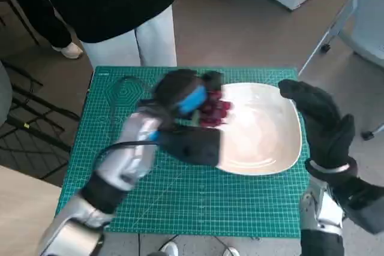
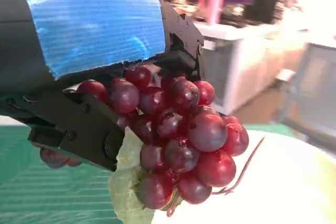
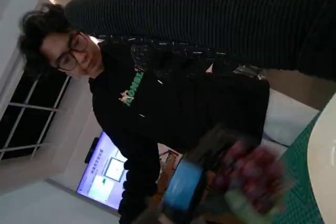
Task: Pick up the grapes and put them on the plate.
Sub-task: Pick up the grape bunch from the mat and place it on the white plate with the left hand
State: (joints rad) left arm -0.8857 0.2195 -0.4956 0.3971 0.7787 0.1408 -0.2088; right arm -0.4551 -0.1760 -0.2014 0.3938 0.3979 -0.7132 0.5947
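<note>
Left hand (image 1: 183, 97), black with blue tape across its back, is gripping the grapes (image 1: 215, 110) and holding them over the left edge of the plate (image 1: 264, 142); whether the bunch is touching the plate cannot be told. In the left wrist view the grapes (image 2: 181, 140) are showing as a tight cluster of round, glossy, dark red berries with a thin reddish-brown stem curling out and a pale green, matte leaf at the underside. The black fingers (image 2: 79, 129) are closing round the bunch from the side, smooth hard plastic with visible screws; the tape above them is ribbed.

The plate is lying on a green cutting mat (image 1: 198, 199) printed with a fine grid. The plate is white, smooth and shallow, a rounded square in outline.

Right hand (image 1: 321, 121), in a black knitted glove, is hovering over the plate's right rim, fingers apart, holding nothing.

A person (image 1: 114, 4) in a black top and pale trousers is standing behind the table.
</note>
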